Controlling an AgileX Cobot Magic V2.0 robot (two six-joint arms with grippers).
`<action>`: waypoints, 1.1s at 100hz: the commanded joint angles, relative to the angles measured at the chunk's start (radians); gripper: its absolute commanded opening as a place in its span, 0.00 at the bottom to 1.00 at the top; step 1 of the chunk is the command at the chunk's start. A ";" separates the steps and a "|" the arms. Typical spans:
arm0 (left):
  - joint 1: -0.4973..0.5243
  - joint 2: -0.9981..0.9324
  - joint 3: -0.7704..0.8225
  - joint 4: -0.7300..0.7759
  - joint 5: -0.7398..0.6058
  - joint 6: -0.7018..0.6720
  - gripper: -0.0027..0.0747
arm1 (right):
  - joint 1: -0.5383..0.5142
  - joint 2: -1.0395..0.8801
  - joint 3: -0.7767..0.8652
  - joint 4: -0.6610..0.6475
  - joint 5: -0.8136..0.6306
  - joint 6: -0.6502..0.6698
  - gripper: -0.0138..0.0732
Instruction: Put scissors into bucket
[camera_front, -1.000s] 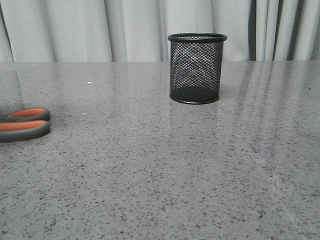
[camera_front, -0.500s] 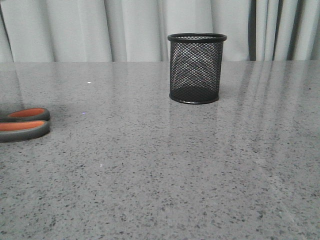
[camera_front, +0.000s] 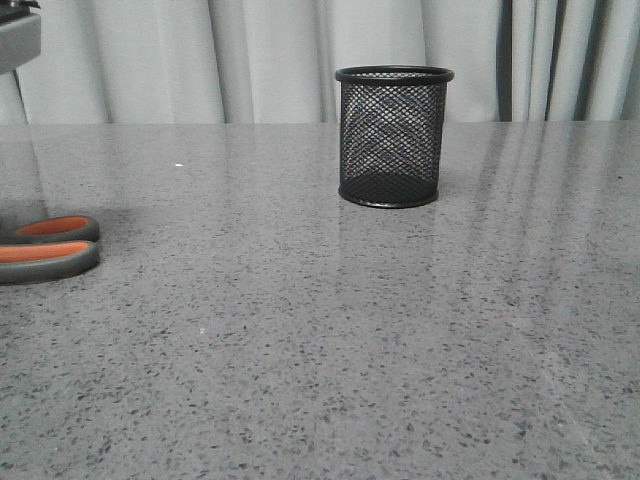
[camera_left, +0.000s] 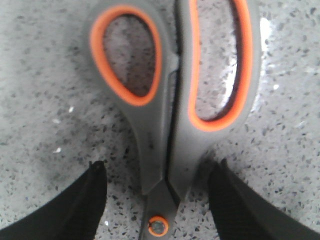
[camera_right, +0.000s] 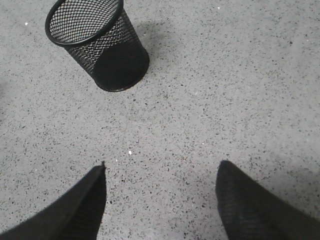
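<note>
The scissors (camera_front: 48, 248) lie flat at the table's left edge; the front view shows only their grey, orange-lined handle loops. In the left wrist view the scissors (camera_left: 170, 105) fill the frame, blades closed, pivot screw low down. My left gripper (camera_left: 159, 167) is open, a finger on each side of the handle neck, not touching it. The bucket (camera_front: 392, 136), a black mesh cup, stands upright at the back centre and looks empty; it also shows in the right wrist view (camera_right: 97, 42). My right gripper (camera_right: 161, 169) is open and empty above bare table, apart from the bucket.
Grey speckled table (camera_front: 330, 330). Pale curtains (camera_front: 270, 55) hang behind it. A grey part of the left arm (camera_front: 15, 35) shows at the top left corner of the front view.
A part of the left arm has come into the front view's top left corner. The scissors and the bucket have not moved.
</note>
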 joint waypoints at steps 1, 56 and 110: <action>-0.006 -0.008 -0.027 -0.023 0.000 0.009 0.58 | -0.006 0.002 -0.035 0.007 -0.060 -0.011 0.65; -0.004 0.020 -0.027 -0.076 0.111 0.072 0.58 | -0.006 0.002 -0.033 0.007 -0.060 -0.011 0.65; -0.004 0.020 -0.027 -0.118 0.135 0.090 0.58 | -0.006 0.002 -0.033 0.007 -0.054 -0.011 0.65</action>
